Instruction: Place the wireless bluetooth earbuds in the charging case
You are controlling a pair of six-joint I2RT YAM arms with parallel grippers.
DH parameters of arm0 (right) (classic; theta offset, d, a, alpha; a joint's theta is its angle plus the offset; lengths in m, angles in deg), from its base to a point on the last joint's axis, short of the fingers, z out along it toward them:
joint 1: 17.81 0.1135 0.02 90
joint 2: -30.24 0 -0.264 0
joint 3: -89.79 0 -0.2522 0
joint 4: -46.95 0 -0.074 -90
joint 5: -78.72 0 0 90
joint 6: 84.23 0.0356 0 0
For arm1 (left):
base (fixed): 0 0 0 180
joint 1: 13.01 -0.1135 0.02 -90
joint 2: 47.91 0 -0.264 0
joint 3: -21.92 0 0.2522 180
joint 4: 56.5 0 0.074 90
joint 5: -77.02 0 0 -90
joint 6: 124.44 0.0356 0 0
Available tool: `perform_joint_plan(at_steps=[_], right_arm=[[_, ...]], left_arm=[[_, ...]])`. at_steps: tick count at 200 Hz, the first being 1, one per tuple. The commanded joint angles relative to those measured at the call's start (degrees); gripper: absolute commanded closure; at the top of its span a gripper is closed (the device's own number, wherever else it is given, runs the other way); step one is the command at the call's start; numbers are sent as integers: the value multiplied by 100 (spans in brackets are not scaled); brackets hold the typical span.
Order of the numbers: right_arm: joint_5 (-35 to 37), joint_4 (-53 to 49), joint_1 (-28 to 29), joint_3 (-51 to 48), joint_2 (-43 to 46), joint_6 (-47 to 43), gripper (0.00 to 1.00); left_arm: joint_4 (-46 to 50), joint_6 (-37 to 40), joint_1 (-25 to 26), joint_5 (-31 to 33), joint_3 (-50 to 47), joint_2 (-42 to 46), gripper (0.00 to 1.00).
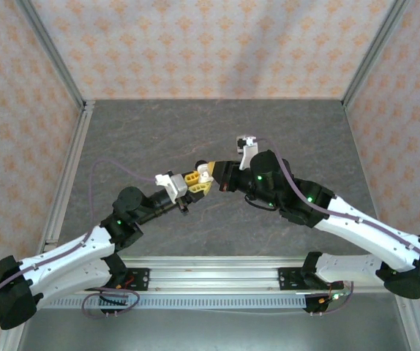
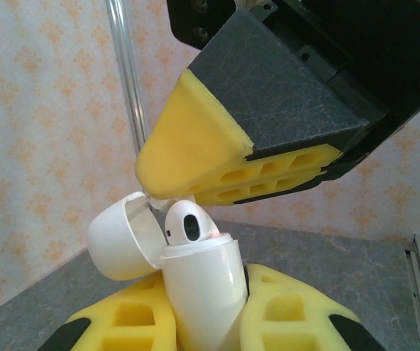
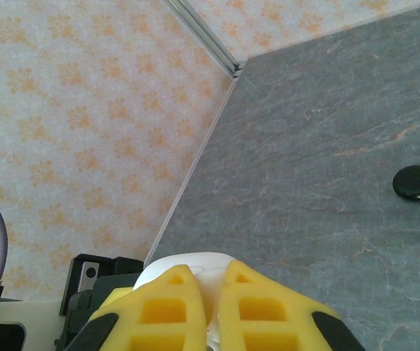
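The left gripper (image 2: 206, 296) is closed around the body of the white charging case (image 2: 203, 281) and holds it upright in the air above the table (image 3: 327, 146). Its two yellow fingers (image 2: 104, 316) press the case from both sides. The lid (image 2: 118, 241) is open and leans back beside the case. One white earbud (image 2: 188, 225) stands in the case mouth, just above these fingers. Its head is higher than the rim, so I judge it is not fully seated.

The right gripper (image 2: 167, 184) comes from above with its fingers pressed together, and I see nothing held between them. Its tip is just above the lid hinge and just beside the earbud head. Whether it touches the lid I cannot tell.

To do this step well, the closed tip should go over the earbud head and push straight down, slowly and lightly, while the left gripper grips firmly so the case does not tilt. A push from the side may tip the earbud out or close the lid on it. A small black rounded object (image 3: 415, 183) lies on the table, well ahead of the right gripper
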Motion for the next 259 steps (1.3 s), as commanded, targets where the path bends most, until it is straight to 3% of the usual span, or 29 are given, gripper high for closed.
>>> perform_joint_plan(at_steps=[1, 135, 211, 259], right_arm=[[-450, -521, 94, -27, -126, 281, 91], [-865, -168, 98, 137, 274, 561, 90], [-1010, -570, 106, 151, -76, 338, 90], [-673, -796, 104, 186, 29, 419, 72]], left_arm=[[-629, 4, 3, -210, 285, 23, 100], [-950, 50, 13, -348, 86, 36, 100], [-813, 96, 40, -304, 146, 45, 100], [-831, 90, 37, -306, 143, -3, 100]])
